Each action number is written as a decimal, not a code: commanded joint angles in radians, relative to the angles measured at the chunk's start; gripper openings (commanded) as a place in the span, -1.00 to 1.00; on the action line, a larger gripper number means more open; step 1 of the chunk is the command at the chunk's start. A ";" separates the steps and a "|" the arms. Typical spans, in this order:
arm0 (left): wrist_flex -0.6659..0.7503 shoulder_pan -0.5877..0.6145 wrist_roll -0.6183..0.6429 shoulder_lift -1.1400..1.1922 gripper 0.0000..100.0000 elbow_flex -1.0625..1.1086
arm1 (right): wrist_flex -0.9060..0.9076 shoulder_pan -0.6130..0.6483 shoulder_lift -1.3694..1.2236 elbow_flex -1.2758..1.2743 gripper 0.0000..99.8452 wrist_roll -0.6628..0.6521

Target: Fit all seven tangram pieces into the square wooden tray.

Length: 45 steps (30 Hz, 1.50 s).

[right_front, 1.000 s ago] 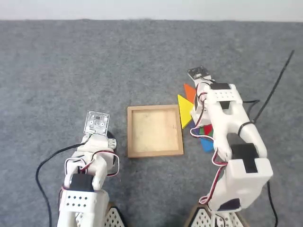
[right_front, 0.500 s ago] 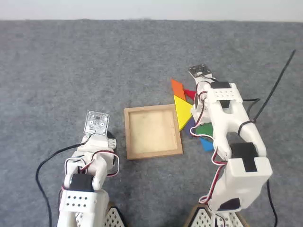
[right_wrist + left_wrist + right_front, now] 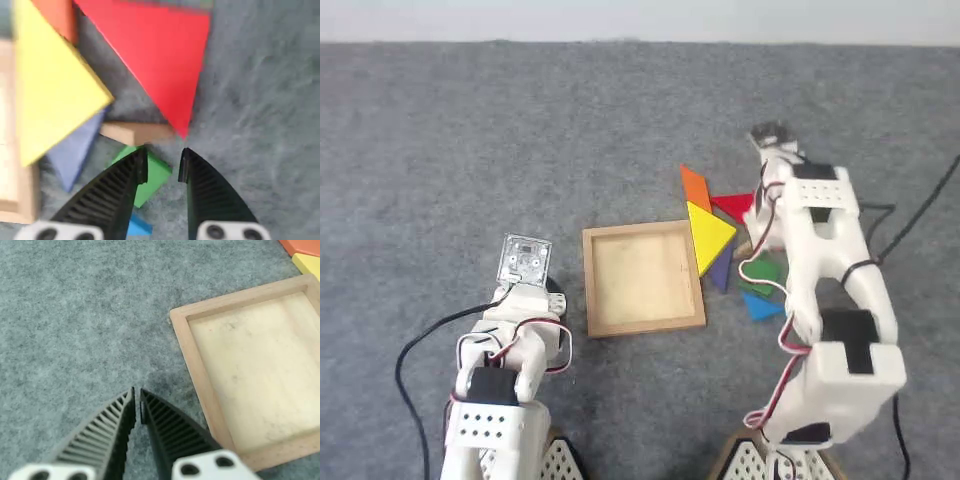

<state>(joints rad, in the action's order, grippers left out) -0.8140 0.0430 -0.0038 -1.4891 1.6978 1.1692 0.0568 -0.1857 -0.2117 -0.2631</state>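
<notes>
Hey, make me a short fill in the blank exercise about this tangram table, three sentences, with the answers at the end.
1. The square wooden tray holds ____ pieces.
2. The left pincer, over the carpet beside the tray, has its jaws ____.
3. The right pincer is open, close to the pointed tip of the ____ triangle.
Missing words: no; shut; red.
</notes>
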 commanded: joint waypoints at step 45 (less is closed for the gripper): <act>-0.002 0.005 0.005 -0.012 -0.97 -0.008 | 0.002 0.021 -0.573 0.563 -0.25 -0.637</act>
<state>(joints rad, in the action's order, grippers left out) -0.8140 0.0430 -0.0038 -1.4891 1.6978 1.1876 0.1120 -0.7242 0.3145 -0.8846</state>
